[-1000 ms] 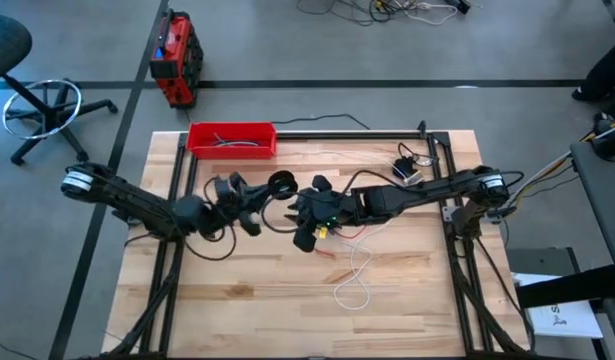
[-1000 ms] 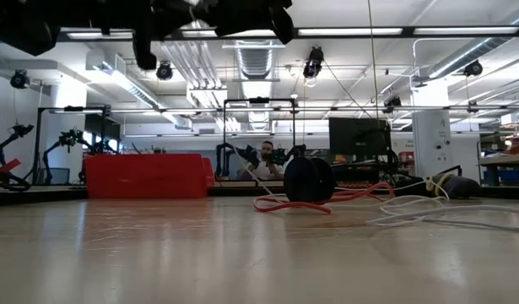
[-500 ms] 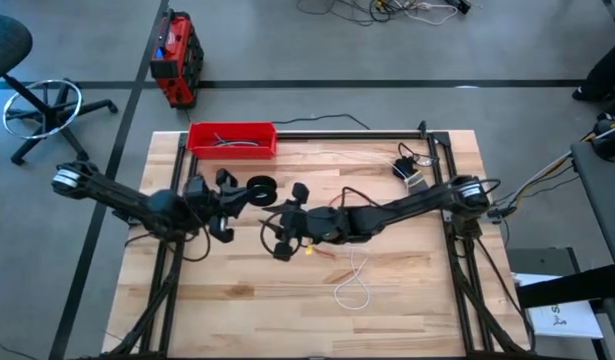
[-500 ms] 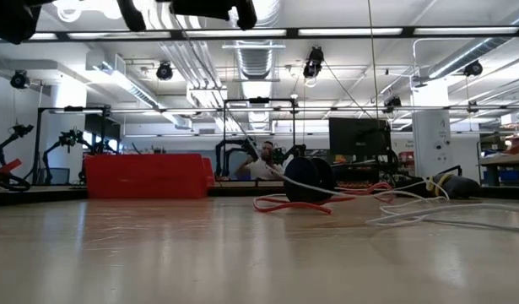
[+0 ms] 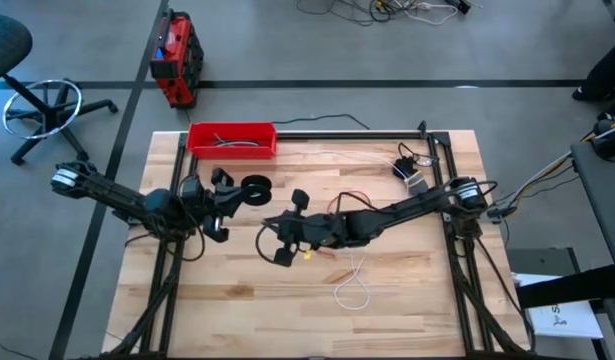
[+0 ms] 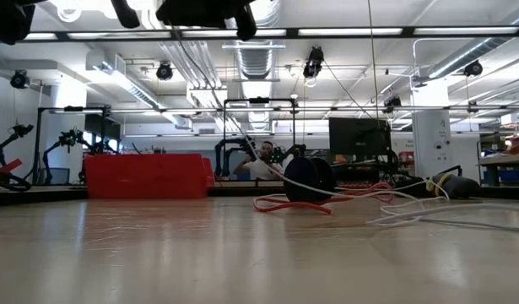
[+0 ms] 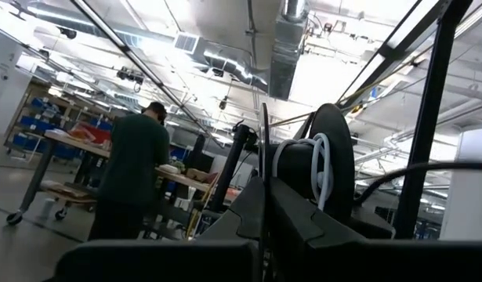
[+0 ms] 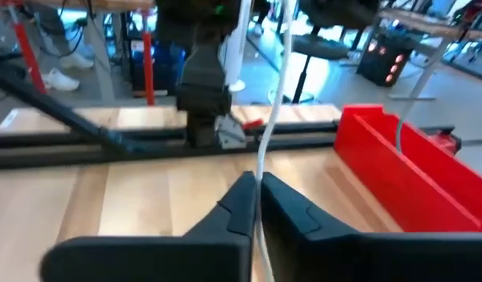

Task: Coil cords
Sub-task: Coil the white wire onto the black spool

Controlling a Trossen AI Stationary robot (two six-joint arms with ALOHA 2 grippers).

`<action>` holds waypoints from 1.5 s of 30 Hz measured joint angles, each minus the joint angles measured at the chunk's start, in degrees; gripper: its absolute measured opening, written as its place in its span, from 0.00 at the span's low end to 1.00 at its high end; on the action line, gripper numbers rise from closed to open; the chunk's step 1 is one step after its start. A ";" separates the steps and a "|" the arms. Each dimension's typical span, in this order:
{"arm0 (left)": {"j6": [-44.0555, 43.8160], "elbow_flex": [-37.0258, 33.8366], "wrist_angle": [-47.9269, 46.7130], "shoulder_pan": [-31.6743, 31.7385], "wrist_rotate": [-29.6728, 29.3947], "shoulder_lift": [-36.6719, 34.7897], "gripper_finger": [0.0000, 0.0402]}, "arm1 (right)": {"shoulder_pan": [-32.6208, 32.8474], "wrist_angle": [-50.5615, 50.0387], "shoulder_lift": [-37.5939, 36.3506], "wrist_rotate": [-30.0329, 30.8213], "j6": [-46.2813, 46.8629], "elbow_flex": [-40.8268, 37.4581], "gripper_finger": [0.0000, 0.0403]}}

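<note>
My left gripper (image 5: pixel 237 192) hangs above the table's left middle, shut on a black disc-shaped spool (image 5: pixel 255 188) with turns of the white cord (image 7: pixel 315 168) wound on it. My right gripper (image 5: pixel 272 235) is above the table's middle, shut on the white cord (image 8: pixel 264 149). The rest of the white cord lies in a loop (image 5: pixel 357 285) on the table nearer the front. The red cord (image 5: pixel 353 194) lies under my right arm. In the low view the red cord (image 6: pixel 284 205) curls on the table around a second black disc (image 6: pixel 310 179), which stands on its edge. My left gripper pinches the spool between its two fingers at the rim nearest them (image 7: pixel 264 168). The fingers come level from the table's left. The spool is lifted clear of the table, with the white turns showing beyond the fingertips. My right gripper pinches a single strand of the white cord (image 8: pixel 259 184) between its two fingertips, coming from the table's right. The cord runs straight on past the fingertips, and behind them it slopes down to the table (image 6: pixel 394 198).
A red tray (image 5: pixel 232 139) with dark grey cables stands at the far left of the table. A small black-and-white device (image 5: pixel 407 170) with wires lies at the far right. Bare wood (image 5: pixel 247 300) spreads along the near side. A person (image 7: pixel 135 180) stands in the room beyond.
My left gripper has carried the spool toward the table's left edge. My right gripper has moved left and toward the near edge, shut on the white cord. The white cord now slopes up off the table in a straighter line. The red cord and its disc stayed put.
</note>
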 joint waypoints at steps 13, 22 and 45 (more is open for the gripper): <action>-0.11 -1.46 -2.43 -0.47 2.75 -3.15 0.00 | 0.74 -17.28 -3.23 0.83 7.09 0.17 0.00; -0.68 -2.14 -17.18 -0.48 16.53 -4.87 0.00 | -0.25 -32.58 -13.06 -0.40 13.27 -0.02 0.00; -0.09 -1.60 -25.96 -0.39 10.34 -4.17 0.00 | -1.57 -48.13 -19.95 -13.11 25.05 -0.11 0.00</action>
